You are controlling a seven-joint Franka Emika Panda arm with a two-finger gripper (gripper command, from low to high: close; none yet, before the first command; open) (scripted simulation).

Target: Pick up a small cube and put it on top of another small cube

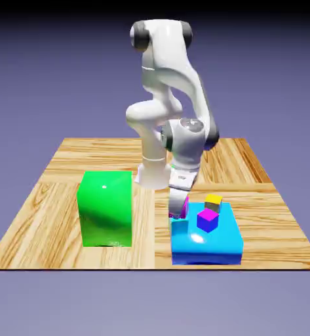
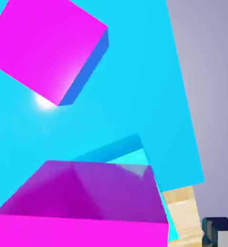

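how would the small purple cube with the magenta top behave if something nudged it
The purple cube would probably slide rather than roll, given its flat faces and square edges. It looks rigid, so it likely wouldn't squash. The blue block's glossy top suggests it might slip easily.

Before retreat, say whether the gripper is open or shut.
The gripper is open: in the hand view, one fingertip stands apart from the small magenta cube.

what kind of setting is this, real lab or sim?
Looks like a simulated tabletop manipulation setup: a rendered white robot arm on a wood-grain table, a plain blue-violet backdrop, and flat-coloured blocks such as the glossy green one.
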